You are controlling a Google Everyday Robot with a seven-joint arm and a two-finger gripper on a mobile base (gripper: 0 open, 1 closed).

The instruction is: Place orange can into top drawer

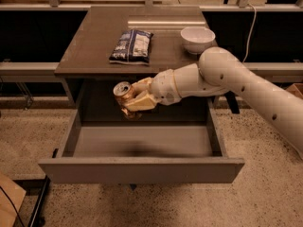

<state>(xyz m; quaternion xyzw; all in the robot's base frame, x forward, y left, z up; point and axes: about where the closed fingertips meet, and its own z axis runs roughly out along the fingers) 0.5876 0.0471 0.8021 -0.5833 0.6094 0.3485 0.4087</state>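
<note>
**Brown table on a speckled floor, can held over the open drawer**

A pale speckled stone floor (265,193) runs under a flat-topped brown table (90,41), with dark shelving and a light rail behind it. On the tabletop lies a blue-white crinkled snack bag (131,46), left of centre. A round white ceramic bowl (197,38) stands upright well to its right, near the table's right edge.

Below the tabletop the top drawer (142,170), a wide shallow grey drawer with a plain flat grey front panel, is pulled fully out towards the camera. Its grey bottom is bare apart from a faint shadow left of centre.

The robot's smooth white jointed arm (236,77) reaches in from the right, crossing in front of the table's front edge.

At its end, the cream-coloured two-finger gripper (131,97) sits just under the table's lip, above the rear part of the drawer and left of its middle.

Its fingers (141,101) are clamped around the orange can (123,90), a small, slightly dented orange-gold metal drink can with a silver top. The can is tilted, with its top facing up and to the left. It hangs in the air above the drawer and is not touching the drawer's floor or walls.
</note>
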